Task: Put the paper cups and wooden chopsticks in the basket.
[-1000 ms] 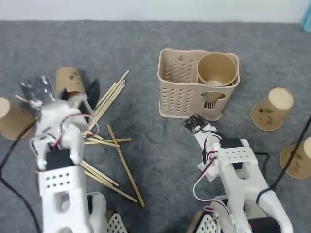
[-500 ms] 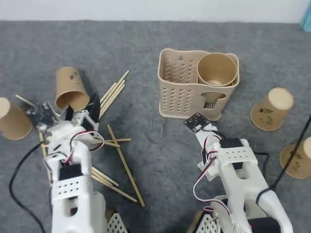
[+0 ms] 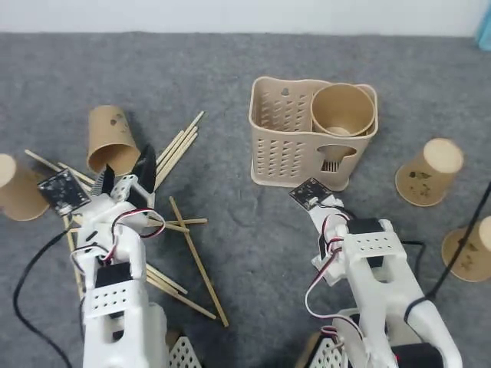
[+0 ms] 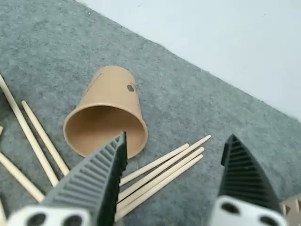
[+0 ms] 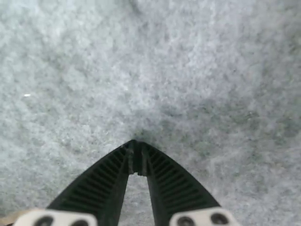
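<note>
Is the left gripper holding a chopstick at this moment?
No, the left gripper stands open and empty, and the chopsticks lie loose on the carpet beyond it.

The left fingers (image 4: 106,176) were spread apart, and the gap between them was free down to a bundle of chopsticks (image 4: 164,169) lying on the grey table (image 4: 197,108). Just ahead of one finger a tipped paper cup (image 4: 106,125) stood in the way, its mouth towards them. The right fingers (image 5: 117,179) were pressed together over bare table, with the basket (image 3: 291,146) near ahead.
</note>
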Controlling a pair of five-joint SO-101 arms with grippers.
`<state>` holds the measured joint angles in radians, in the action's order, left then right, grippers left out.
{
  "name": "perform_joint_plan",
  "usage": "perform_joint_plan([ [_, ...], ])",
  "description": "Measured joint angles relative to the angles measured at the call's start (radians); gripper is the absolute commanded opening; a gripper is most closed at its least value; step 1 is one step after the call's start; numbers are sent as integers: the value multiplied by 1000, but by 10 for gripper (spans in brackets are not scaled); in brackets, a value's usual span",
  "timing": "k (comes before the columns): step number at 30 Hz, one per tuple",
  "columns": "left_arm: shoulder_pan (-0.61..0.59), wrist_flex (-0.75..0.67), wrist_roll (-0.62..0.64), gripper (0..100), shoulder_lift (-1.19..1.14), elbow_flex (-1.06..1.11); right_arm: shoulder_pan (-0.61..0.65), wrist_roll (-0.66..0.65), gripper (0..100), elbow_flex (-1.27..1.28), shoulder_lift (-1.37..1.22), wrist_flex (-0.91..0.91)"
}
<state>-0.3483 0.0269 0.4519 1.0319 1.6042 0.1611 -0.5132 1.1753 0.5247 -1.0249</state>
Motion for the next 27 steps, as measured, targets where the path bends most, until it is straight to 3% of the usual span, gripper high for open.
perform_joint_plan([
  [8, 0, -26, 61, 305, -376, -216, 0, 0, 20, 0, 0, 0],
  [17, -17, -425, 74, 302, -865, -341, 0, 0, 21, 0, 0, 0],
  [27, -17, -407, 77, 301, -1129, -634, 0, 0, 21, 0, 0, 0],
])
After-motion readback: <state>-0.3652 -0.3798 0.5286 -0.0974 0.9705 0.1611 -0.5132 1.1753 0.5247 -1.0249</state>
